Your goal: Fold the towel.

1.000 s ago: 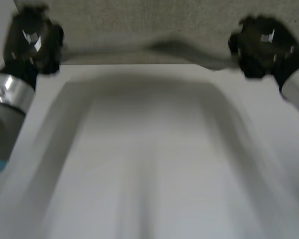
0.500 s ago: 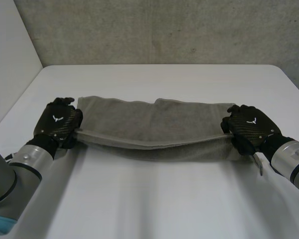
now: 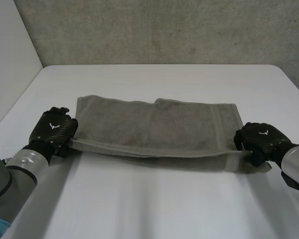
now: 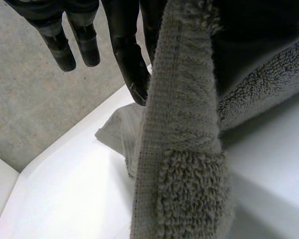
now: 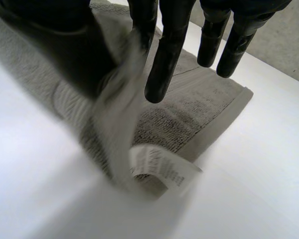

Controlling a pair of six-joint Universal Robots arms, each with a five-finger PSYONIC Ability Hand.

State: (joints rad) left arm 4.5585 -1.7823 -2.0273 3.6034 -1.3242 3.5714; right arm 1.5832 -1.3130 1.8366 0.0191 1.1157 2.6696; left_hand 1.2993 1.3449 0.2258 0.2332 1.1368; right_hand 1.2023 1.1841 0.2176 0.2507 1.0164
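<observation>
A grey towel point(image 3: 154, 124) lies folded in half across the white table point(image 3: 154, 204), its doubled long edge toward me. My left hand point(image 3: 52, 130) is at the towel's near left corner. In the left wrist view the towel's hem point(image 4: 184, 149) is pinched between my left hand's thumb and a straight finger point(image 4: 127, 55). My right hand point(image 3: 261, 142) is at the near right corner. In the right wrist view a fold of towel point(image 5: 189, 109) stands up between thumb and fingers point(image 5: 164, 59), and a white label point(image 5: 162, 169) curls out beneath it.
A concrete wall point(image 3: 164, 30) rises behind the table's far edge, and a white panel point(image 3: 10, 64) stands at the left. Bare tabletop lies in front of the towel and beyond it.
One second ago both hands held the towel high in front of the camera. They have lowered it onto the table as a fold, then drawn its near edge a little toward me and outward.
</observation>
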